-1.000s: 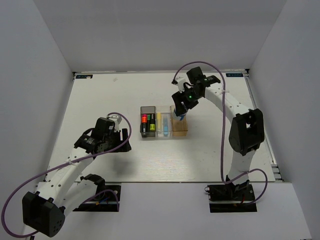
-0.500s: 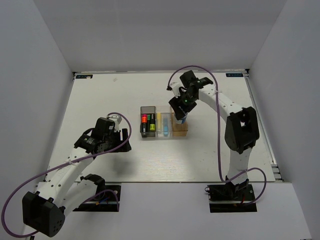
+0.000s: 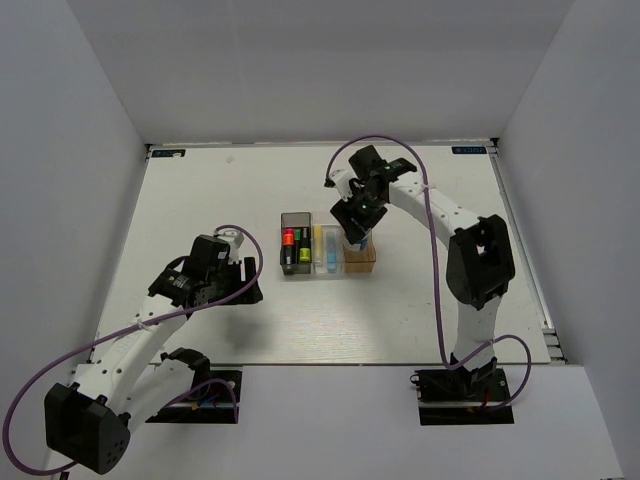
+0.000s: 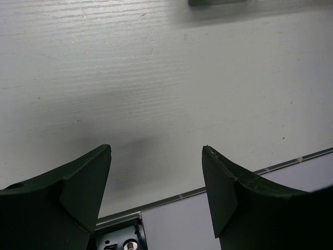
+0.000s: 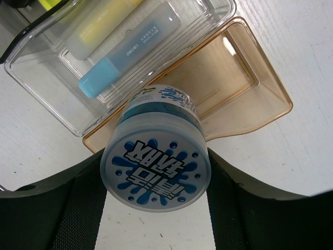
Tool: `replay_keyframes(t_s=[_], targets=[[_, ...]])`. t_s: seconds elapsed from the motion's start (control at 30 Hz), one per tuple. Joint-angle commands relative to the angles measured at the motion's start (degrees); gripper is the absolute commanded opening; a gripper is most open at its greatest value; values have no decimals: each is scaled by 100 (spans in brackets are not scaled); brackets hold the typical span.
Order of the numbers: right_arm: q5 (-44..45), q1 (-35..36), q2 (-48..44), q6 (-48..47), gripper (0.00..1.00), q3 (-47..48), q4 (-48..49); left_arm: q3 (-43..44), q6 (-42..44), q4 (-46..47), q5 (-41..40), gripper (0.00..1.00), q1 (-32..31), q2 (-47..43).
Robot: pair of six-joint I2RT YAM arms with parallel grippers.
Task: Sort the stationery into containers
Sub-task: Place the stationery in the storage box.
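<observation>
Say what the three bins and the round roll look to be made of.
Orange bin: translucent glossy plastic, table showing through. Clear bin: transparent hard plastic, bright edge glints. Dark grey bin: likely smoky plastic, too small to confirm. Roll: frosted plastic-looking case, printed blue-white label; contents unclear.

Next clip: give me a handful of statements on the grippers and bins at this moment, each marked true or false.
1. The right gripper grips the roll. True.
2. The roll lies in the orange bin. False: it is held over the bin, and the part of the bin's floor that shows is bare.
3. The left gripper holds a highlighter. False: it is open over the bare table.
4. The clear bin holds a blue pen and a yellow one. True.
5. The grey bin is empty. False: highlighters lie in it.
</observation>
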Motion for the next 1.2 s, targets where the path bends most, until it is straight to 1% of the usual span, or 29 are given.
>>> replay_keyframes(t_s=[0.0, 0.1, 0.23, 0.4, 0.7, 0.8, 0.9, 1.03, 1.1, 1.17], targets=[[169, 51, -15, -76, 41, 61, 14, -22, 51, 82, 66, 80, 33, -88], [248, 95, -14, -84, 41, 61, 23, -31, 51, 65, 57, 80, 33, -88], [310, 77, -76, -50, 38, 9, 57, -40, 60, 74, 57, 80, 33, -106], [380, 86, -138, -76, 38, -53, 49, -22, 42, 83, 66, 80, 25, -97], [407, 121, -67, -49, 55, -88, 40, -31, 51, 65, 48, 80, 33, -106], [407, 130, -67, -40, 56, -88, 40, -40, 51, 74, 40, 80, 33, -97], [416, 139, -94, -40, 62, -106, 40, -40, 60, 83, 48, 80, 33, -80], [416, 147, -102, -23, 65, -106, 49, -40, 51, 65, 31, 80, 42, -88], [433, 147, -111, -6, 65, -123, 31, -31, 51, 65, 31, 80, 33, -80], [398, 148, -111, -5, 68, -124, 22, -40, 43, 74, 31, 80, 33, -79]])
